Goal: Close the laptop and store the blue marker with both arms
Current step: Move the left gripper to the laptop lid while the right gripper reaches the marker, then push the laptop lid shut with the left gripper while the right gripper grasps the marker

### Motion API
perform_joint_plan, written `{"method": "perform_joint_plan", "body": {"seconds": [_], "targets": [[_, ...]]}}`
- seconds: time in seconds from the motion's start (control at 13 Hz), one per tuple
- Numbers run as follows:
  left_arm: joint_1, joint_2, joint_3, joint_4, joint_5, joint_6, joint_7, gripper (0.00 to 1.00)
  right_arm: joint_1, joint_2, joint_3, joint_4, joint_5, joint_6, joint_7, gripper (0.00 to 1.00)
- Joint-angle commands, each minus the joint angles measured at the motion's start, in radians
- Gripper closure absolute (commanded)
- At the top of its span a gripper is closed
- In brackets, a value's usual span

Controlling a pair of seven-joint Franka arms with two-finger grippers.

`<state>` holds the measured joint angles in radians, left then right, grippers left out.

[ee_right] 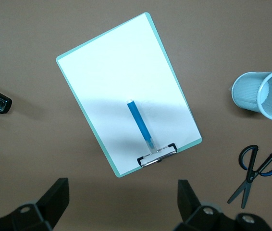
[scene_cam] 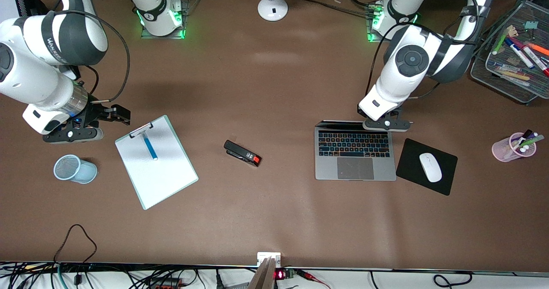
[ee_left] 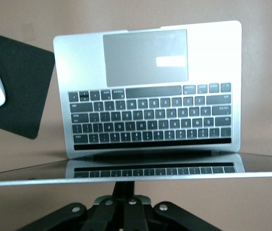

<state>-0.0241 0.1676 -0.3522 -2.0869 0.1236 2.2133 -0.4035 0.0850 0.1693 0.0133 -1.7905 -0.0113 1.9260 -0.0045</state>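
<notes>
Laptop (scene_cam: 355, 155) open; right hand (ee_right: 121, 204) spread.

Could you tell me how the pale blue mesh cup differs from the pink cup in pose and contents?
The pale blue mesh cup stands upright and looks empty, near the right arm's end of the table; the pink cup stands upright, filled with mixed pens, near the left arm's end. The blue one is mesh; the pink one is translucent. Both are small cups resting on the brown table.

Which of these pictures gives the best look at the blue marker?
The right wrist view: the blue marker lies large and unblocked on the clipboard. The front view shows it smaller. The left wrist view misses it, showing only the laptop.
</notes>
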Motion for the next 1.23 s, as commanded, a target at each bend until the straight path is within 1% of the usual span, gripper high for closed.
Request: {"method": "perform_joint_plan", "body": {"seconds": [0.0,0.23,0.38,0.62,0.92,1.15], "targets": [[0.015,0.019,-0.001,0.001,0.028,0.064,0.002,1.0,0.006,0.013,0.0,0.026,-0.013,0.004,0.012,0.0],[0.029,0.046,0.001,0.005,0.03,0.13,0.005,1.0,0.009,0.013,0.0,0.04,-0.013,-0.001,0.009,0.0],[0.03,0.075,0.002,0.005,0.03,0.201,0.006,1.0,0.015,0.013,0.0,0.04,-0.013,-0.001,0.008,0.0],[0.039,0.102,0.002,0.007,0.086,0.273,0.006,1.0,0.012,0.013,0.0,0.04,-0.013,-0.006,0.006,0.0],[0.041,0.161,0.002,0.043,0.093,0.301,0.006,1.0,0.01,0.016,0.0,0.04,-0.013,-0.007,0.008,0.0],[0.039,0.202,0.002,0.079,0.093,0.304,0.006,1.0,0.015,0.053,0.0,0.04,-0.013,0.007,0.0,0.0]]}}
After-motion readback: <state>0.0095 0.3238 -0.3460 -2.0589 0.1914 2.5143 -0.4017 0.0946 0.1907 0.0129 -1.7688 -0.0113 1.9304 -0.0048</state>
